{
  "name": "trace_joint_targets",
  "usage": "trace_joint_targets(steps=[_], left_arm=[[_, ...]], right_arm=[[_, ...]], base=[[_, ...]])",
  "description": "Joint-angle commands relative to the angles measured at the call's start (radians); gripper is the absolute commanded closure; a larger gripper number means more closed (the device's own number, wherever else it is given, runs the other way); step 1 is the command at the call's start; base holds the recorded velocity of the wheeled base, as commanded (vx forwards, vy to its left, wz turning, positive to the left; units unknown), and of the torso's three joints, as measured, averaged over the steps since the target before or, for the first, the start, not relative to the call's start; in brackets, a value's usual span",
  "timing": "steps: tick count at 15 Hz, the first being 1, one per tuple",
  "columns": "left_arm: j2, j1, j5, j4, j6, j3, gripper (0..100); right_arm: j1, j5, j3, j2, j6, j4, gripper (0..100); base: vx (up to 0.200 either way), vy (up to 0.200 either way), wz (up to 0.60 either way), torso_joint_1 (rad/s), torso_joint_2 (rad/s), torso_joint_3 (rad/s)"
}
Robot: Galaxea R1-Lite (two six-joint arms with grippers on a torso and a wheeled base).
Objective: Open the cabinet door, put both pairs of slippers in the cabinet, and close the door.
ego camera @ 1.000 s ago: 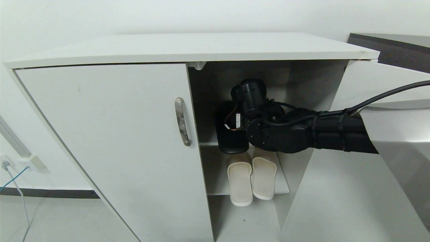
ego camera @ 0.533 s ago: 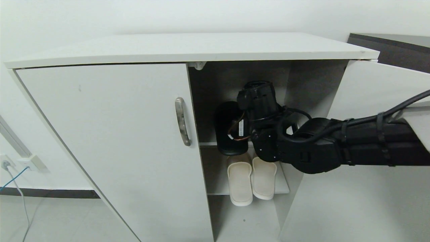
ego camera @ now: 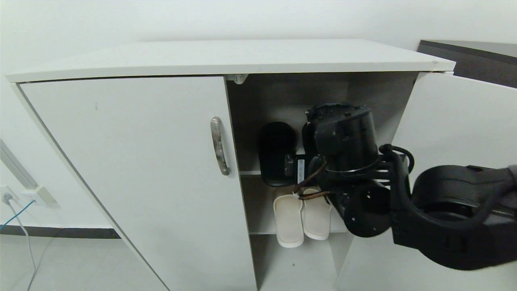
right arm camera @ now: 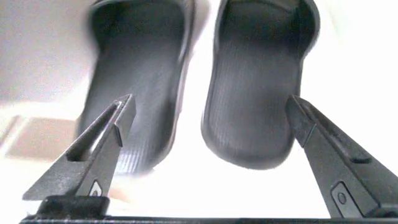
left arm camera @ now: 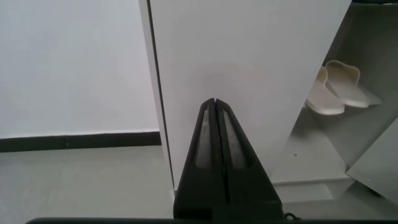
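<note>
Right arm point(ego camera: 347, 161) has pulled back out of the cabinet point(ego camera: 226, 56) toward the camera; a second ago its wrist was up against the black slippers point(ego camera: 278, 153), now it's clear of them. Black pair unmoved, side by side on the upper shelf point(ego camera: 250, 173), heels at the front edge. Right wrist view: right gripper point(right arm camera: 209, 102) fingers spread wide, nothing between them, both black slippers point(right arm camera: 255, 81) just ahead. White slippers point(ego camera: 302, 216) sit side by side on the lower shelf point(ego camera: 258, 210), heels overhanging the front edge. Right door point(ego camera: 452, 117) swung open, left door point(ego camera: 129, 161) shut, its metal handle point(ego camera: 218, 146) next to the opening. Left gripper point(left arm camera: 214, 106) fingers pressed together, holding nothing, low in front of the closed left door; white slippers point(left arm camera: 339, 87) off to one side of it.
</note>
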Motion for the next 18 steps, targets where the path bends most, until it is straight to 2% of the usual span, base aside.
trace_joint_targets(steps=[1, 6, 7, 13, 18], left_arm=[[0.001, 0.000, 0.000, 0.000, -0.001, 0.000, 100], [0.001, 0.000, 0.000, 0.000, -0.001, 0.000, 100], [0.001, 0.000, 0.000, 0.000, -0.001, 0.000, 100], [0.001, 0.000, 0.000, 0.000, -0.001, 0.000, 100], [0.001, 0.000, 0.000, 0.000, -0.001, 0.000, 100]], right_arm=[[0.064, 0.005, 0.113, -0.129, -0.017, -0.043, 0], [0.067, 0.008, 0.125, -0.105, -0.017, -0.069, 0], [0.067, 0.007, 0.128, -0.100, -0.017, -0.089, 100], [0.066, 0.011, 0.147, -0.088, -0.020, -0.097, 100], [0.064, 0.011, 0.151, -0.086, -0.022, -0.097, 100]], base=[[0.000, 0.000, 0.00, 0.000, 0.00, 0.000], [0.000, 0.000, 0.00, 0.000, 0.00, 0.000], [0.000, 0.000, 0.00, 0.000, 0.00, 0.000], [0.000, 0.000, 0.00, 0.000, 0.00, 0.000], [-0.200, 0.000, 0.00, 0.001, 0.00, 0.000]])
